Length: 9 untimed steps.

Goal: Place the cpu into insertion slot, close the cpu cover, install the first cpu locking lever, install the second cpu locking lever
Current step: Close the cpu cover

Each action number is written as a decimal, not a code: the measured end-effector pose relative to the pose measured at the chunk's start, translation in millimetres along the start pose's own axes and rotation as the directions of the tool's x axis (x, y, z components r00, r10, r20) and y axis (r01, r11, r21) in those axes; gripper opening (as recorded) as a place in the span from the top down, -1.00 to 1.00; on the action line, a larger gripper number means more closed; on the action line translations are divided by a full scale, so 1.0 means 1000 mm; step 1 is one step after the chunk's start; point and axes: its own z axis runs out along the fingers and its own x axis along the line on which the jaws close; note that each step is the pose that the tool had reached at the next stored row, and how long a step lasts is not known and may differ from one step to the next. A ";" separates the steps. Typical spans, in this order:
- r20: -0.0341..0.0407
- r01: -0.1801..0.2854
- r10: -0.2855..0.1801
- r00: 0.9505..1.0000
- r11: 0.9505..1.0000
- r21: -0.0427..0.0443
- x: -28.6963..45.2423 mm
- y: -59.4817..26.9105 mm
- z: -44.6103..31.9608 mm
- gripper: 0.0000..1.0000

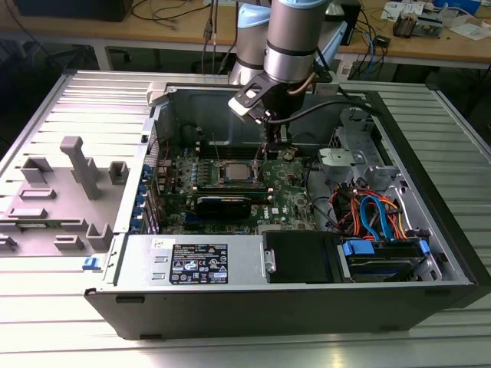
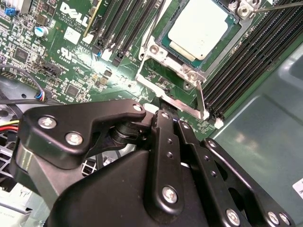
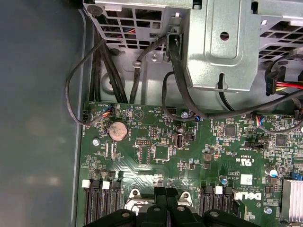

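The cpu [image 2: 199, 26], a flat square chip with a dull silver top, sits in the insertion slot [image 2: 150, 66] on the green motherboard [image 3: 156, 170], inside an open computer case [image 1: 430, 253] lying on a ribbed metal table [image 1: 46, 337]. In the second wrist view one corner of the chip is cut off by the picture edge. The cpu cover [image 2: 176, 57] shows as a silver frame around the chip and appears to lie flat, though its far side is out of the picture. A thin wire lever [image 2: 152, 28] runs along one side of the slot, and whether it is latched cannot be made out.

The gripper [image 2: 171, 120] hangs just beside the slot, over its metal rim. Its black fingers [image 3: 161, 210] are drawn together. The tips are hidden behind the gripper's own linkage, so it is unclear whether anything thin is pinched between them.

Rows of long black memory slots [image 2: 246, 61] flank the socket closely on two sides. Beyond them lies the bare grey case wall [image 2: 265, 127].

The first wrist view adds a round coin battery [image 3: 118, 130], black cables [image 3: 75, 94] looping off the board, and a perforated metal drive cage [image 3: 222, 42]. In the exterior view the arm [image 1: 295, 38] reaches down into the case near its back wall. That view also takes in a silver-grey power supply [image 1: 199, 261], orange and blue cables [image 1: 368, 207], and a grey moulded fixture [image 1: 77, 165] on the table at the exterior view's left.
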 end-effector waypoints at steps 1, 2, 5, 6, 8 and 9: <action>0.000 0.000 0.000 1.000 1.000 0.000 0.0000 -0.0003 0.0000 0.79; 0.000 0.000 0.000 1.000 1.000 0.000 0.0000 -0.0003 0.0000 0.79; 0.000 0.000 0.000 1.000 1.000 0.000 0.0001 -0.0009 0.0000 0.79; 0.000 0.000 0.000 1.000 1.000 0.000 0.0001 -0.0009 0.0000 0.79; 0.000 0.000 0.000 1.000 1.000 0.000 0.0001 -0.0014 0.0001 0.79; 0.000 0.000 0.000 1.000 1.000 0.000 0.0001 -0.0017 0.0001 0.79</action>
